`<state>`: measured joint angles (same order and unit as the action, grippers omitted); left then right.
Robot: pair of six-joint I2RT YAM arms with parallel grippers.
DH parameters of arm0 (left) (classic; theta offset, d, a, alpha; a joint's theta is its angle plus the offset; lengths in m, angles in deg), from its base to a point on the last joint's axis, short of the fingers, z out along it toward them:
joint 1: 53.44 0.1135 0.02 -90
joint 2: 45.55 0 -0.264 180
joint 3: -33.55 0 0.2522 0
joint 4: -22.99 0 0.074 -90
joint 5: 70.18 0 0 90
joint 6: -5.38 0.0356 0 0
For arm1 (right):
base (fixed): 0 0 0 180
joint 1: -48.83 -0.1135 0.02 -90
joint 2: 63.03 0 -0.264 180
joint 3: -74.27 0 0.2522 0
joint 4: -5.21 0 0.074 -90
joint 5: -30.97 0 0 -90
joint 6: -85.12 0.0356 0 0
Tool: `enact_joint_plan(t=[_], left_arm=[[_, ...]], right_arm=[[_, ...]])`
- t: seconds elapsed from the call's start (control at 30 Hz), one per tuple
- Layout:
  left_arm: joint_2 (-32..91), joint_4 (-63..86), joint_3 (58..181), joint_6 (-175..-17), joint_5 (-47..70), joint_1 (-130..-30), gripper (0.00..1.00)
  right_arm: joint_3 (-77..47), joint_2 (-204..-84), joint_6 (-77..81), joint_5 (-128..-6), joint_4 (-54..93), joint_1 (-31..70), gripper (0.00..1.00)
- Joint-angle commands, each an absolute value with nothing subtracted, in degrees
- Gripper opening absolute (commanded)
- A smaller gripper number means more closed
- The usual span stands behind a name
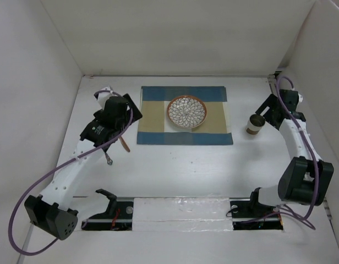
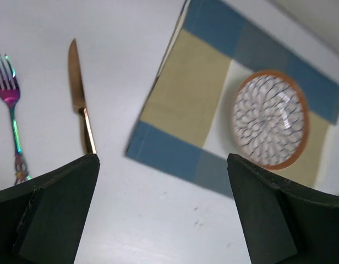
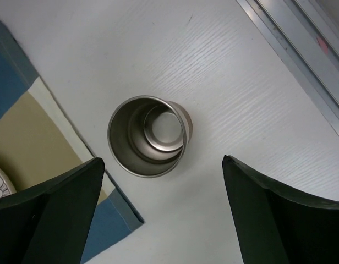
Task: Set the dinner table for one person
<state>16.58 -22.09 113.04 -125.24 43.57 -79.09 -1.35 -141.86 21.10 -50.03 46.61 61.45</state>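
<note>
From above, the white bench (image 1: pixel 175 176) lies bare between the checked placemat's (image 1: pixel 158 136) near edge and my arm bases. Below my left hand (image 2: pixel 163 159), fingers spread and holding nothing, a knife (image 2: pixel 77 88) and fork (image 2: pixel 10 104) lie to its left on open bench, the placemat's corner to its right, the plate (image 2: pixel 270 120) beyond. In front of my right hand's (image 3: pixel 163 160) parted fingers an upright steel cup (image 3: pixel 148 136) stands untouched, just right of the placemat's edge, with bare bench beyond.

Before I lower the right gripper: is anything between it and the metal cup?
Nothing visible. The right gripper hangs open just to the right of the upright metal cup, which stands on the bare dinner table beside the placemat, apart from its edge.
</note>
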Motion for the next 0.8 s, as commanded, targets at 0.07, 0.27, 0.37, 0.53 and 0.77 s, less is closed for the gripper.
enact_joint_plan(t=[0.07,0.27,0.37,0.53,0.77], left_arm=[[13.08,-22.42,110.59,-120.31,41.01,-79.19,1.0],[11.67,-21.36,110.06,-119.77,39.08,-79.19,1.0],[11.67,-21.36,110.06,-119.77,37.85,-78.58,1.0],[11.67,-20.83,110.06,-119.25,37.23,-78.58,1.0],[11.67,-20.83,110.06,-119.25,37.23,-78.58,1.0]], right_arm=[[-1.8,-145.02,22.01,-51.29,40.24,63.07,0.87],[0.12,-148.46,21.4,-52.53,37.79,63.07,0.79],[0.92,-149.69,21.92,-53.05,36.12,63.07,0.74],[2.06,-154.35,21.4,-54.37,34.45,63.07,0.61],[-0.56,-154.18,22.1,-51.13,35.93,59.74,0.0]])
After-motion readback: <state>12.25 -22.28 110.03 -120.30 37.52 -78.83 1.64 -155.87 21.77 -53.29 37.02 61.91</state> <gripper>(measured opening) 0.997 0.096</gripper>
